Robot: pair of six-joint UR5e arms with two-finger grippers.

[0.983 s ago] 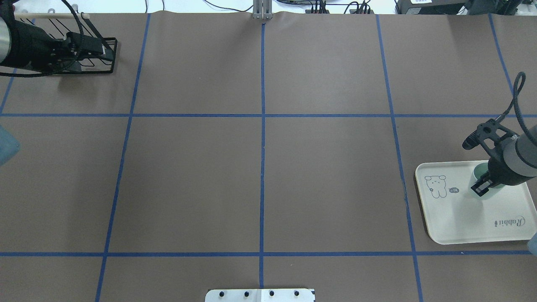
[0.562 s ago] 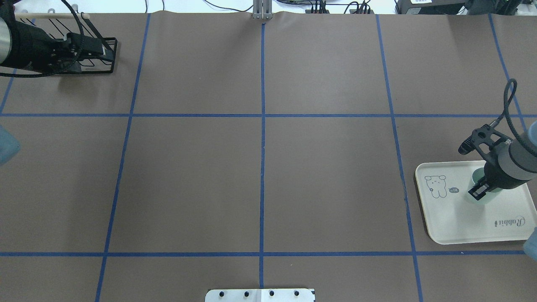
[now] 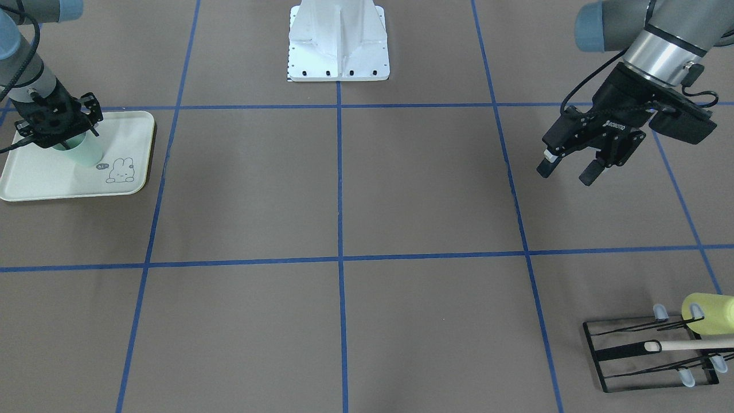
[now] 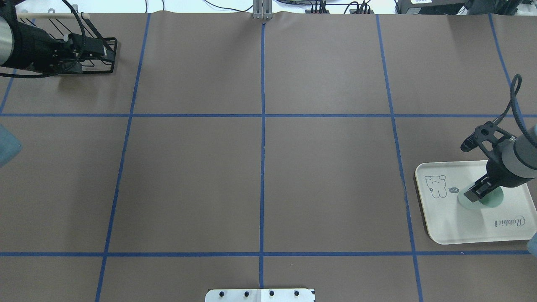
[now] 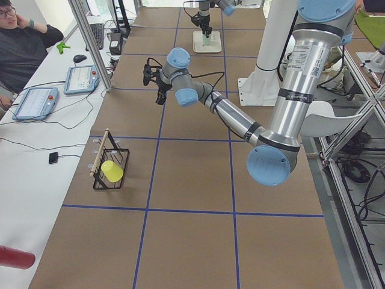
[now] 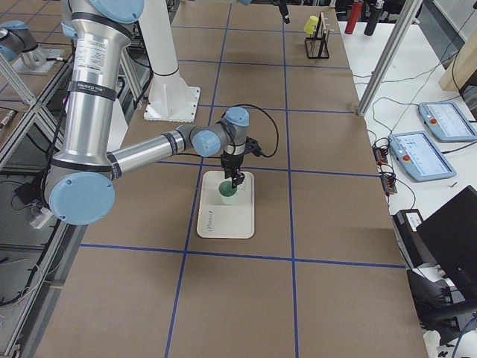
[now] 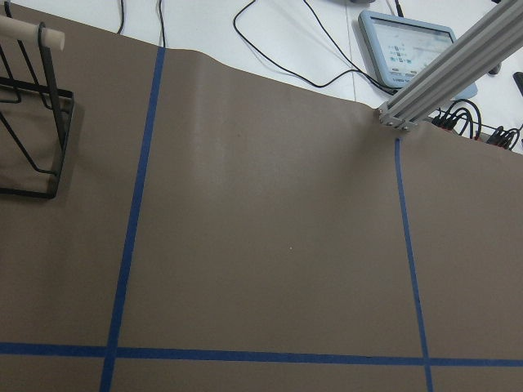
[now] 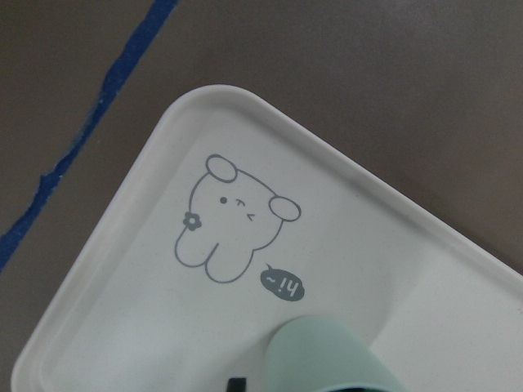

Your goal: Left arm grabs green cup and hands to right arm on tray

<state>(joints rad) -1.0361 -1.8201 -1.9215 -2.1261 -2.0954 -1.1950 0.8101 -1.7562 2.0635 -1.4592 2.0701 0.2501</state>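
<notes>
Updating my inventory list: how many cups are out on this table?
2. A pale mint-green cup stands on the Rabbit tray; a yellow-green cup sits on the black wire rack at the opposite end. No others show.

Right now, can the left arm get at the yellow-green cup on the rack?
Probably yes. The left tool hangs open on the same side as the wire rack, where the yellow-green cup lies exposed; nothing stands between them.

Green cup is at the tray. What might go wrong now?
The right gripper is opening to release the green cup; retreating before the jaws fully open may drag or tip it. Its base rests flat on the tray, so the release itself is unlikely to topple it.
</notes>
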